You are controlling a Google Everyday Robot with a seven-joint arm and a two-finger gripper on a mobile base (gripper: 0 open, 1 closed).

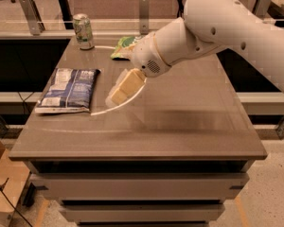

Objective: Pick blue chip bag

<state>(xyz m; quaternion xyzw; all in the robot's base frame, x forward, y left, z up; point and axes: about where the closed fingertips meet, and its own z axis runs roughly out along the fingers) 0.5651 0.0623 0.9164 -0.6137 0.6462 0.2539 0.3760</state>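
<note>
Blue chip bag (68, 90) lies flat near bench (189, 122) left edge, untouched. Hand (115, 96) hovers just right of it, angled down, likely lining up the approach; carries nothing; how far open, cannot tell.

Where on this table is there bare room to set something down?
Free: the front strip and right side of the brown table. Crowded: the dark-blue foil chip bag lies left, the green-silver can and green chip bag at the back, and the tan gripper hovers mid-table.

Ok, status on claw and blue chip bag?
Claw over table middle, apart from blue chip bag. Bag flat near left edge. Nothing between them.
</note>
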